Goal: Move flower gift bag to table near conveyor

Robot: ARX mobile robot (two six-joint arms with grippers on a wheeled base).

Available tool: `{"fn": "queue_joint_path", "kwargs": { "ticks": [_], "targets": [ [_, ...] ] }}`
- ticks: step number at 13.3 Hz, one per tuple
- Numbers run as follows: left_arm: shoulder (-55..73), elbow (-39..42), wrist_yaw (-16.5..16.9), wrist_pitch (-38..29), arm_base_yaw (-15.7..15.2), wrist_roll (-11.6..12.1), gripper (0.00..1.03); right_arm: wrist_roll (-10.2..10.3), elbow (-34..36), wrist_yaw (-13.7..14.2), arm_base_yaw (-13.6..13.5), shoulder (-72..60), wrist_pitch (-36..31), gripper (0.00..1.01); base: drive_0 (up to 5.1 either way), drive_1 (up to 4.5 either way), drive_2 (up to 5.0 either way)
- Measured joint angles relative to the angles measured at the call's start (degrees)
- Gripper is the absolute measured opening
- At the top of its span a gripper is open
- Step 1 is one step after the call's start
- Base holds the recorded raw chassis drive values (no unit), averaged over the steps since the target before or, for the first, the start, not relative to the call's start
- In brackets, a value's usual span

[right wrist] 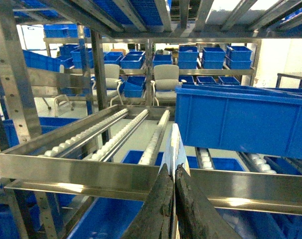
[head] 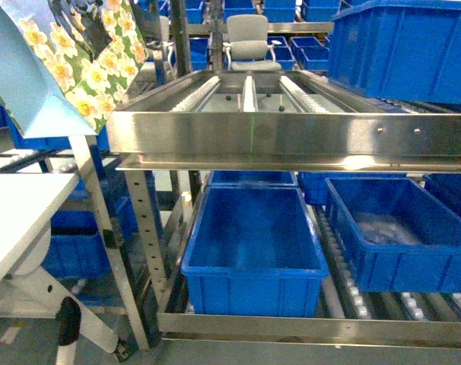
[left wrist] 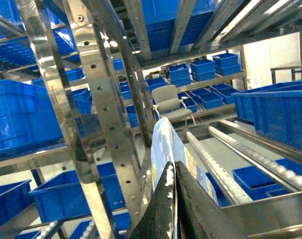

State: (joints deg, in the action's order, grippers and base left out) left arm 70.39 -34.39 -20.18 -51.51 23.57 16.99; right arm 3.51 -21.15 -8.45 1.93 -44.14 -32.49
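Head view shows the flower gift bag (head: 71,65) aloft at the upper left, its top cropped, above the white surface (head: 17,213) and beside the conveyor (head: 246,95); neither arm appears there. Left wrist view has the left end effector (left wrist: 172,199) pinched shut on the bag's thin edge (left wrist: 163,144), roller tracks (left wrist: 216,164) beyond. Right wrist view shows the right end effector (right wrist: 172,194) closed on a pale sheet edge (right wrist: 175,147), probably the same bag, though most is hidden. Blue crates (head: 253,251) sit below.
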Motion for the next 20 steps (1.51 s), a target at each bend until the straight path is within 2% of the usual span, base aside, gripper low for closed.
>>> {"fn": "queue_joint_path", "kwargs": {
  "ticks": [20],
  "targets": [
    [0.00, 0.00, 0.04, 0.04, 0.20, 0.02, 0.02, 0.00, 0.00, 0.00, -0.02, 0.00, 0.37, 0.03, -4.9, 2.47, 2.5]
  ]
}}
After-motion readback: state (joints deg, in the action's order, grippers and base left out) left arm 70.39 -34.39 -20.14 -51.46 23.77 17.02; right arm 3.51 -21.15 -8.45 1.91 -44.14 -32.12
